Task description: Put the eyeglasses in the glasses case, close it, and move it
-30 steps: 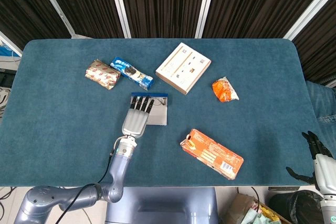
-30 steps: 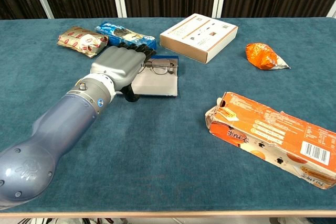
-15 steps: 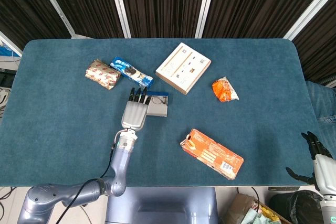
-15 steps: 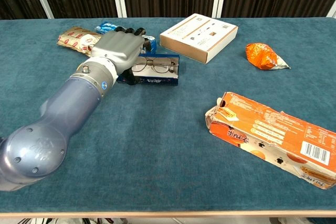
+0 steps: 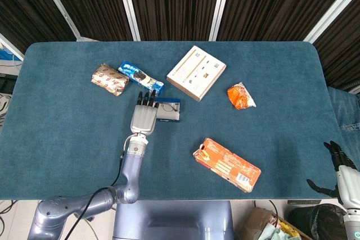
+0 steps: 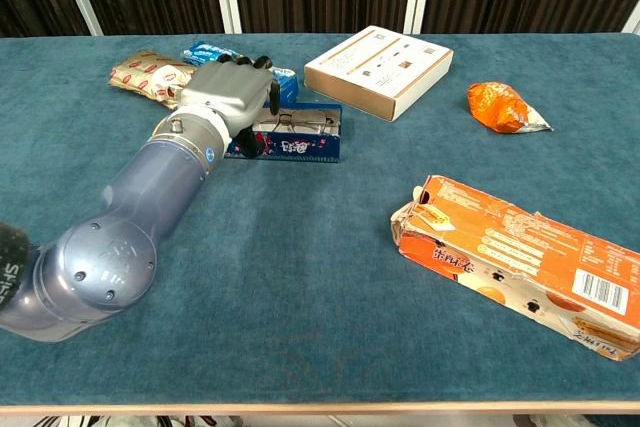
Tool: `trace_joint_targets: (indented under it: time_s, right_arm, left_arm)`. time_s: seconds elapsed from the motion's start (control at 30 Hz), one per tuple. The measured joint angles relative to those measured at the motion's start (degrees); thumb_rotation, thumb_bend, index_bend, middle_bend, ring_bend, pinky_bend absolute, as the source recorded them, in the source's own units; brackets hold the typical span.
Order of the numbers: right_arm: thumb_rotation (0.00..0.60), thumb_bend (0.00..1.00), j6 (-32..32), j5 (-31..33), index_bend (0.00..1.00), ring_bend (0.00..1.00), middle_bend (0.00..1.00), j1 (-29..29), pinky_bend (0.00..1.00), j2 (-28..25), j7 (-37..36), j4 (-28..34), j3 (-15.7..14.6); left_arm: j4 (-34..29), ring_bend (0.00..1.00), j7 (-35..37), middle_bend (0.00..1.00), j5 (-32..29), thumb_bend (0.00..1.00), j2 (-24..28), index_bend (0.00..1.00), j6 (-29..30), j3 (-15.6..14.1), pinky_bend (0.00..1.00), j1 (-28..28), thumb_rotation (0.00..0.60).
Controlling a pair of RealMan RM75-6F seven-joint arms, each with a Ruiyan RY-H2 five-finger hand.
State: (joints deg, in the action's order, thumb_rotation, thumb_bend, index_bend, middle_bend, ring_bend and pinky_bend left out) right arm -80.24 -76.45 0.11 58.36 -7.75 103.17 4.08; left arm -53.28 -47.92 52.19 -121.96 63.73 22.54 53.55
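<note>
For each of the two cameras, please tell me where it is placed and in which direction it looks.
Head view: high above the near edge, looking steeply down on the whole table; shows the left hand with its arm, and the right hand off the table's right corner.
Chest view: low at the near edge, looking forward across the table; shows only the left hand and arm, large.
Shared: the left hand at the glasses case, the orange box, the white box.

Left hand point(image 6: 228, 95) reaches forward, fingers extended; right hand point(image 5: 341, 173) hangs spread beyond the table.
</note>
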Motion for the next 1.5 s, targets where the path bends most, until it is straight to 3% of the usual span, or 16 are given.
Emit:
trace_joint_targets:
  time_s: [1.23,1.5]
  right_arm:
    - [0.600,0.26,0.34,-0.04,0.09,0.13,0.04,0.15,0.16,0.03,0.12,0.12,-0.15]
    - [0.600,0.26,1.03,0.44,0.09,0.13,0.04,0.25,0.16,-0.32,-0.28,0.54,-0.21]
  left_arm:
    - [-8.64,0.00,1.52,0.02,0.68,0.38,4.65,0.51,0.66,-3.49,0.00,-4.39,0.600]
    - [-9.91,0.00,1.14,0.03,0.10,0.47,5.33,0.54,0.86,-3.87,0.00,-5.03,0.600]
